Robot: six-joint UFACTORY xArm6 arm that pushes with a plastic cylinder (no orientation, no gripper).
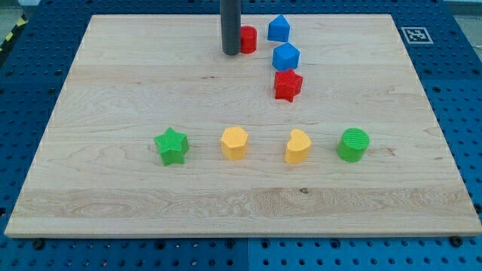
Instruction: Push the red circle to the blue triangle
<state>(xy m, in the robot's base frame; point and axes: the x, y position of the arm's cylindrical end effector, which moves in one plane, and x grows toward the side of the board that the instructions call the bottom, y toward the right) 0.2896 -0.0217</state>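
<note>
Green star [171, 145]; my tip [230, 53] touching red circle [247, 38].

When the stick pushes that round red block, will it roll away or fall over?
Probably neither. The red circle stands on its flat end, squat and low, so it should slide. My tip touches its left side; being round, it may slip sideways. The wooden board looks smooth.
</note>
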